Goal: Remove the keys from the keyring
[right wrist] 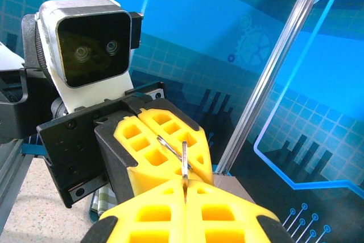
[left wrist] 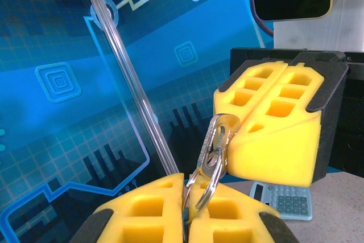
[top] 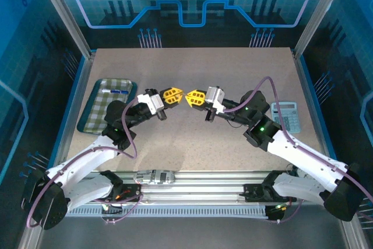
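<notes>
Yellow left end effector [top: 178,94], right end effector [top: 188,98], tip-to-tip, pinching keyring [left wrist: 214,153]

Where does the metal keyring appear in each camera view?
Top external: too small to see; look where left hand and right hand meet.
Left wrist: keyring at lower centre, between both hands.
Right wrist: keyring at lower centre, where hands meet.
Shared landmark: the two yellow hands, tip to tip.

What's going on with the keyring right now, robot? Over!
Both shut: left gripper, right gripper, tip to tip. Between them the keyring, pinched, above the table. The tray and calculator well aside; nothing blocking.
</notes>
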Robot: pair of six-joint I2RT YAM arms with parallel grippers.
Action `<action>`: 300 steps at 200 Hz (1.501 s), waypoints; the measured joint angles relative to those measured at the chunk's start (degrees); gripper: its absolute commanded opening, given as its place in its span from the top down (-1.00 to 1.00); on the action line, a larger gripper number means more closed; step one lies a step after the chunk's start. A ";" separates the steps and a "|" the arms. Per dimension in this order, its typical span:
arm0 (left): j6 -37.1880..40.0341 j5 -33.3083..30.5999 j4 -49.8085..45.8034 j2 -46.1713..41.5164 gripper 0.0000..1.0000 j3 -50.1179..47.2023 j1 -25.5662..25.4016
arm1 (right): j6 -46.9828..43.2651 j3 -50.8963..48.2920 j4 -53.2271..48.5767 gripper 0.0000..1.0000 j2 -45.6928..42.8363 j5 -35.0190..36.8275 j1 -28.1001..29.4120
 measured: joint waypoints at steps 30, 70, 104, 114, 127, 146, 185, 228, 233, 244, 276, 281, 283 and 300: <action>-0.02 0.02 0.15 0.02 1.00 0.00 0.00 | 0.00 0.00 0.00 1.00 -0.09 0.04 0.02; -0.39 0.87 0.24 0.02 1.00 0.00 0.00 | 0.09 0.22 -0.76 1.00 -0.35 0.02 0.02; -0.76 1.20 0.59 0.07 1.00 0.00 0.02 | 1.99 4.52 -8.02 1.00 -0.33 0.00 -0.07; -1.03 1.29 0.79 0.07 1.00 0.02 0.02 | 2.56 6.32 -11.08 1.00 -0.26 -0.26 -0.15; -1.44 1.49 1.22 0.07 1.00 0.02 0.02 | 3.41 8.52 -14.80 1.00 -0.17 -1.11 -0.35; -1.51 1.66 1.51 0.04 1.00 0.02 0.02 | 4.42 10.71 -18.58 1.00 0.07 -2.03 -0.59; -1.51 1.66 1.62 -0.04 1.00 0.02 0.07 | 6.36 16.00 -25.90 1.00 1.79 -4.72 -1.60; -2.93 0.07 0.07 -0.11 0.32 0.02 0.96 | 6.54 20.83 -30.58 1.00 3.48 -3.58 -2.69; -3.41 -0.13 -0.42 -0.11 0.28 0.02 1.14 | 6.47 21.77 -31.23 1.00 3.74 -3.10 -2.84; -3.54 -0.59 -2.01 -0.28 0.23 0.02 1.31 | 6.14 23.69 -32.54 1.00 4.35 -2.12 -3.04; -4.96 -1.60 -5.81 -2.21 0.10 0.00 1.31 | 4.70 26.53 -36.39 1.00 6.10 0.72 -3.04; -5.11 -1.62 -6.03 -2.71 0.07 0.00 1.31 | 4.57 26.60 -37.00 1.00 6.29 1.05 -3.04; -5.18 -1.62 -6.12 -2.93 0.06 0.00 1.31 | 4.50 26.60 -37.29 1.00 6.36 1.25 -3.04; -6.84 -1.90 -6.82 -4.28 0.02 0.00 1.31 | 4.15 26.60 -39.15 1.00 7.02 2.03 -3.04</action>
